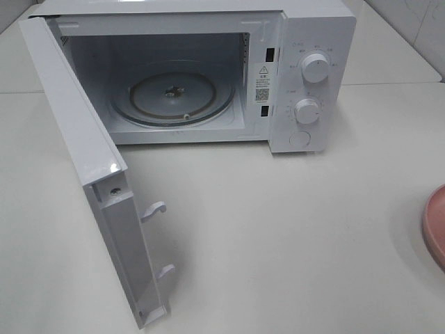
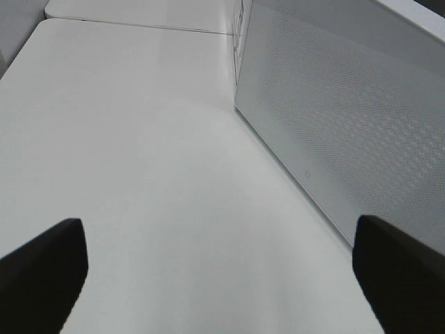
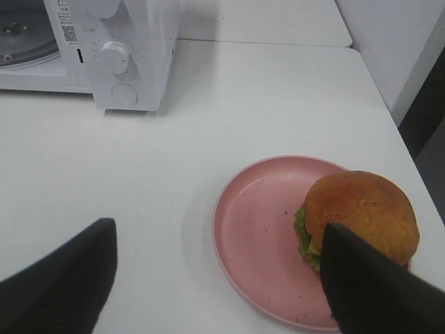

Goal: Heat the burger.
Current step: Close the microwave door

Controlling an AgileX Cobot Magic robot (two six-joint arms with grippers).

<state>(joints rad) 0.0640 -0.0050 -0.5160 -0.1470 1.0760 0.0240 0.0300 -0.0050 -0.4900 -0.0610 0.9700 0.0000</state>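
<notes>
White worktop (image 1: 292, 229), tiled wall at the far corner. We see a white microwave (image 1: 306, 76) with its door (image 1: 90, 174) swung wide; glass turntable (image 1: 174, 97) bare inside, 2 knobs and 1 round button on the panel. The burger (image 3: 361, 216) sits on the pink plate (image 3: 257, 236), off-centre toward 1 rim, well apart from the microwave, to its right. Right claw (image 3: 215, 278) hovers above the plate, fingers spread apart, gripping nothing. Left claw (image 2: 222, 278) also spread wide, over bare worktop beside the door's outer face.
</notes>
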